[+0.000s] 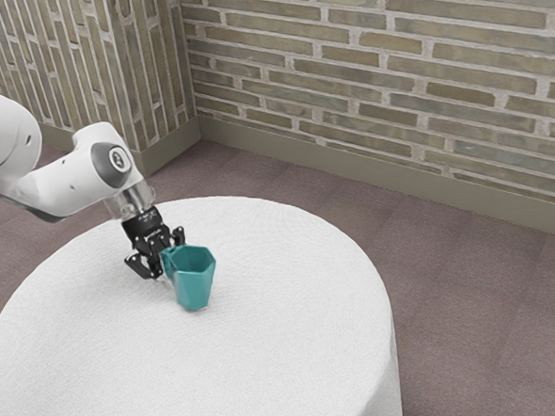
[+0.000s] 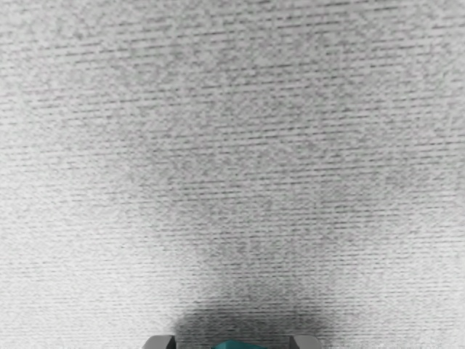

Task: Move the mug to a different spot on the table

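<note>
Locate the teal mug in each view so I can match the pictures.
Exterior view: the mug is at the arm's tip, over the white tablecloth, toward the exterior view's left of its middle.
Wrist view: a teal sliver of mug just under the hand, beside a dark shadow.
Shared landmark: the white tablecloth.

A round, white-clothed table [image 1: 287,359], with a teal mug [image 1: 190,276] upright near its middle.

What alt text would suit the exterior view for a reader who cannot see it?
A teal mug is near the middle of a round white table, with the robot's black hand right against its side toward the exterior view's left. The white arm reaches in from that side; brick walls stand behind.
</note>
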